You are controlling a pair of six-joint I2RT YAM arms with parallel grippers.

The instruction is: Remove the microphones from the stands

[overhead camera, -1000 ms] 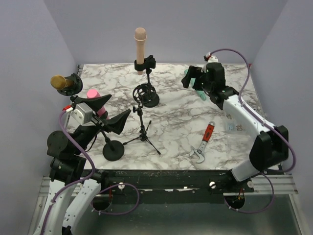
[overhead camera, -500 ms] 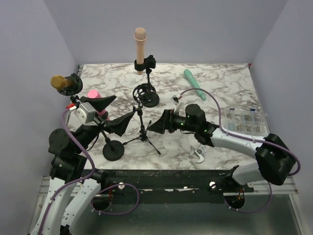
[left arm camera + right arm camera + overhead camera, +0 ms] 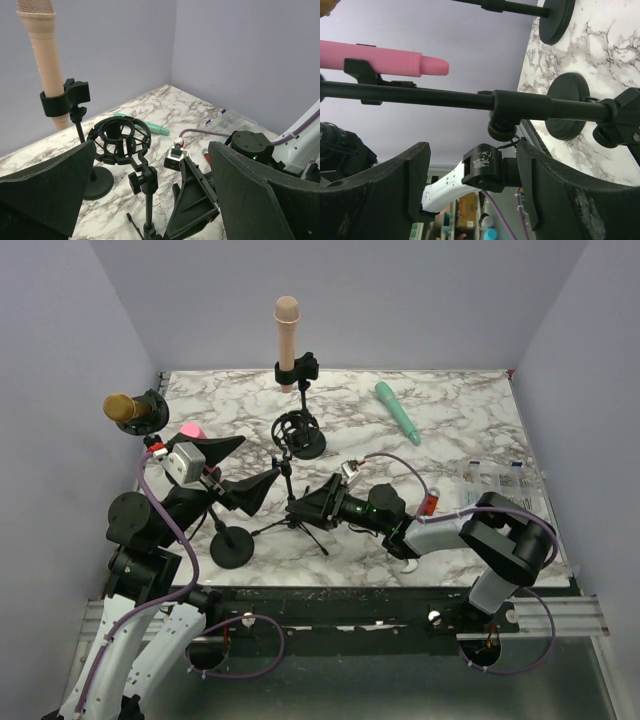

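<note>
Your right gripper (image 3: 297, 510) lies low over the desk (image 3: 460, 420) with its fingers spread. In its wrist view the thin black pole of the tripod stand (image 3: 288, 478) crosses just past the fingertips, untouched. That pole and its knuckle joint stand between this gripper and the pink microphone (image 3: 395, 59), which sits in a black clip beyond it.

Your left gripper (image 3: 255, 454) is spread wide and holds nothing. It hovers just right of the pink microphone, and its upper finger hides most of the microphone from above. The clip's rod runs down to a flat round base (image 3: 231, 550) at the desk's near-left.

The tripod carries a round wire-cage shock mount (image 3: 293, 430). Behind it a tan microphone (image 3: 287, 330), smooth and cylindrical, stands upright in a second clip. A gold-headed microphone (image 3: 125, 407) sits at the far left edge.

To the right you have a slim green wand-shaped thing (image 3: 397, 410) lying flat on the desk. A red-handled wrench (image 3: 428, 505) is partly under your right arm, and a clear plastic box (image 3: 500, 480) sits near the right edge. The desk top is white marble with grey veins.
</note>
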